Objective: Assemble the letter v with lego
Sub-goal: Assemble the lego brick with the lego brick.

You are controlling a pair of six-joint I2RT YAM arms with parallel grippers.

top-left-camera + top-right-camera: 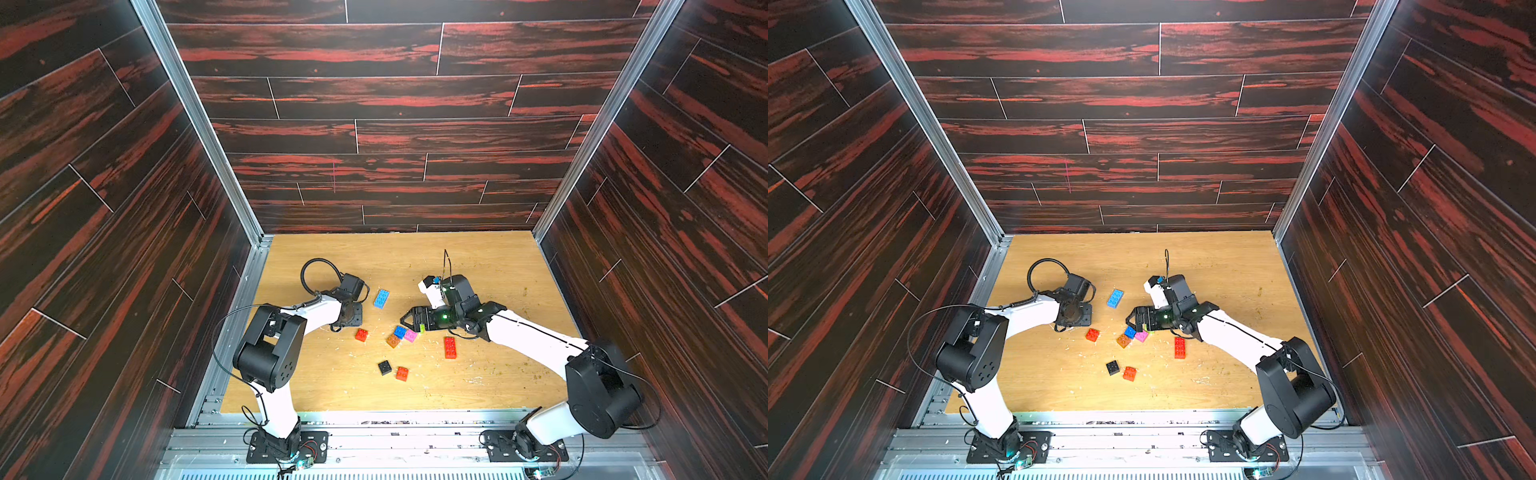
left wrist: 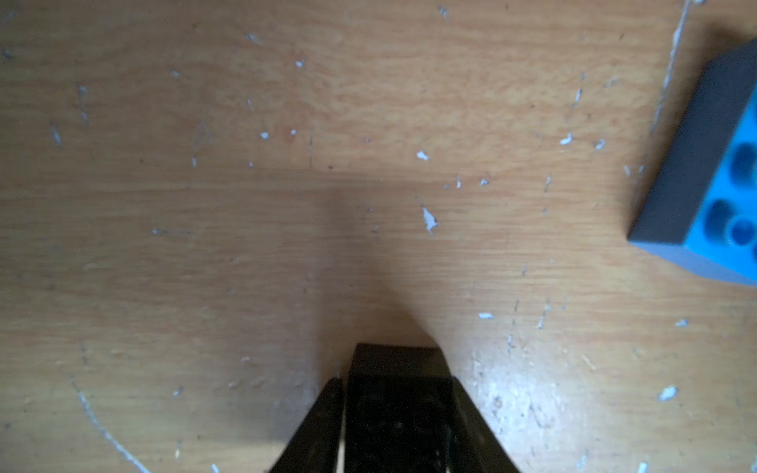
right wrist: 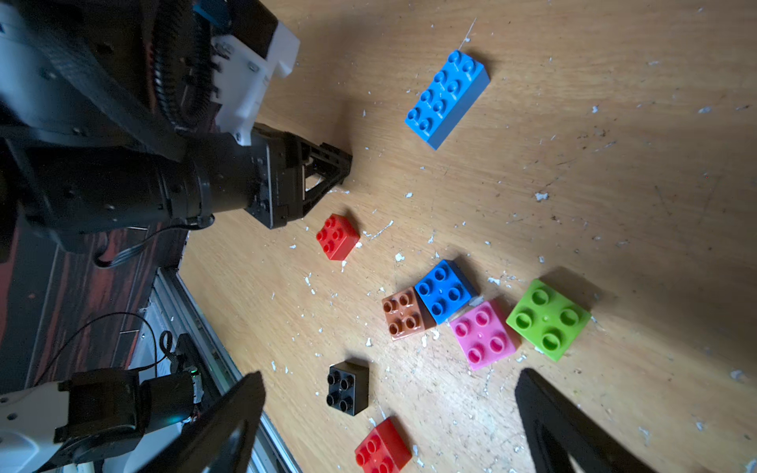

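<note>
black brick between left fingers, long blue brick near

Left wrist view: dark block between your left fingers is a black brick. Light-blue brick cut by frame edge. Top views: green brick mostly under right gripper.

Long brick rearmost on the table — before it, four clustered square bricks; lone square brick left, second long brick right, brick pair nearest.
</note>
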